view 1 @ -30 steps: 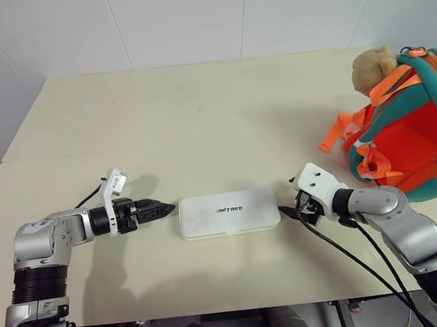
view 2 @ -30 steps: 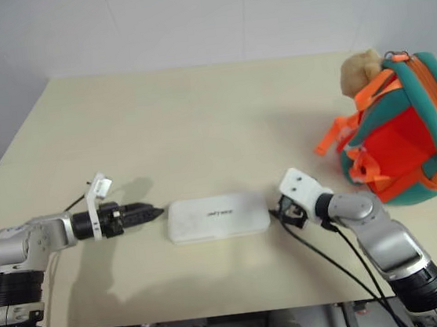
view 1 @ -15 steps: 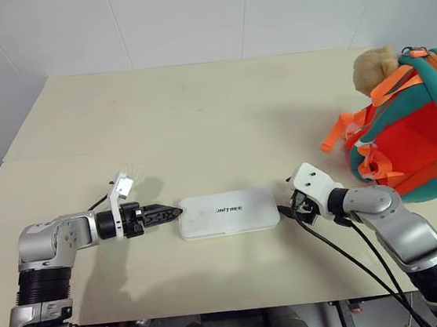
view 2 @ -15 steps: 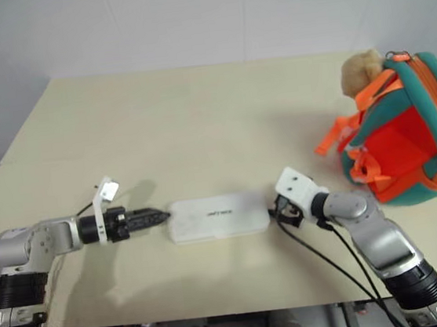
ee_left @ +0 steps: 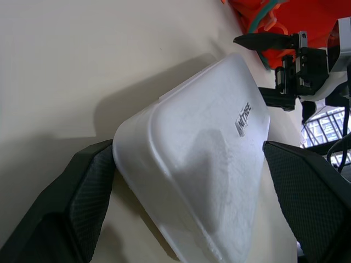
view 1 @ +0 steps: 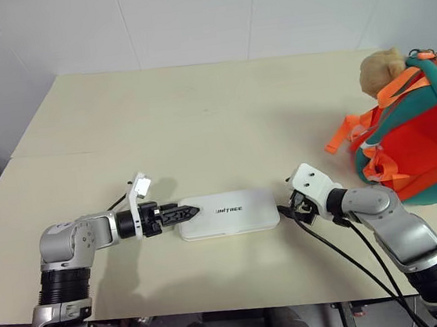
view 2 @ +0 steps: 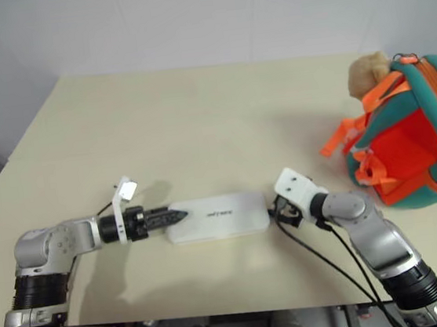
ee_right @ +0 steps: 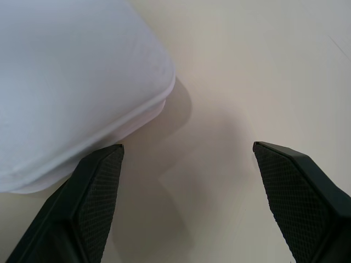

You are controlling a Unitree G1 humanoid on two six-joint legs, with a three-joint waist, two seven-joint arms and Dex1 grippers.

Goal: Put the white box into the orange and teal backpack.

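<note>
My left gripper has its jaws spread wide, and in the left wrist view the two black pads straddle the near short end of the white box, one pad touching its rounded corner, nothing clamped. My right gripper is spread just as wide at the opposite short end; in the right wrist view its fingers sit beside the box's corner, one just under its edge, holding nothing.

The box lies flat on the cream table, lower centre of the left eye frame, long side running left to right, dark lettering up. The orange and teal backpack stands at the right edge of the frame, well apart from the box, its flat orange-red panel facing the table, a tan plush toy at its top.

I judge the box a stiff, glossy shell, fairly light and slippery, with rounded corners that could squirt out of a pinch. I would press in from both short ends together, pads square on the rim seam, then lift it level toward the backpack.
</note>
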